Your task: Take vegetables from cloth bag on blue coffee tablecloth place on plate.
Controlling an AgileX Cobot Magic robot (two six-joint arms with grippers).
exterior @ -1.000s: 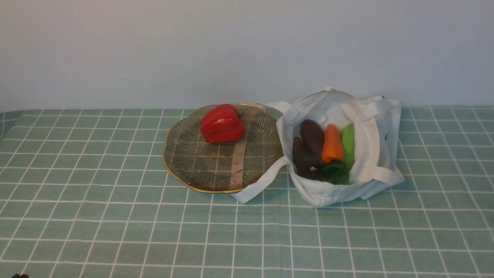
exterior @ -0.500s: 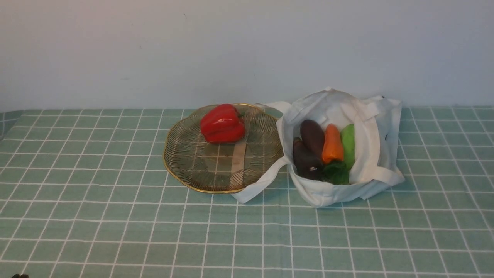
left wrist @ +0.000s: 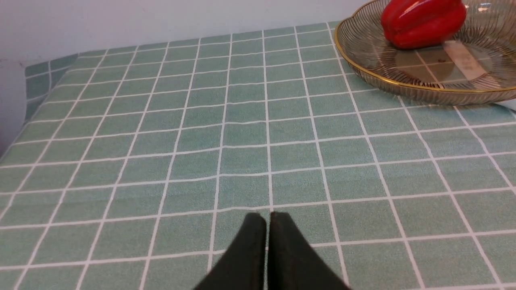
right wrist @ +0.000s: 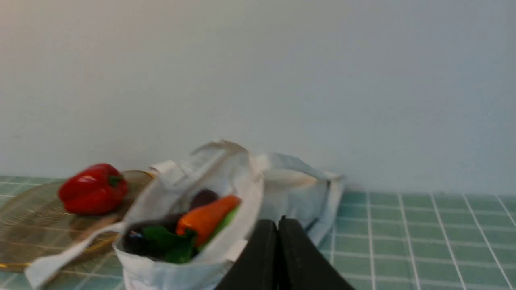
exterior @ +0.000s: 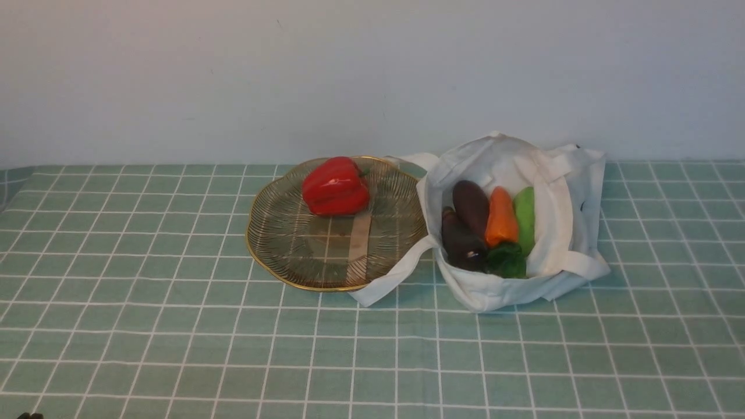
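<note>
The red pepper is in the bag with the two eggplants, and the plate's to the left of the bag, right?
Not quite: the red pepper lies on the plate, as the front view shows. The two eggplants are in the bag, and the plate is to its left.

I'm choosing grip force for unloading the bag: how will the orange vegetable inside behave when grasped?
The orange piece looks firm, since its smooth skin shows no sagging. Its glossy surface suggests it might slip. Being tapered and rounded, it could roll or pivot, though the dark eggplants and green piece alongside may steady it at first.
</note>
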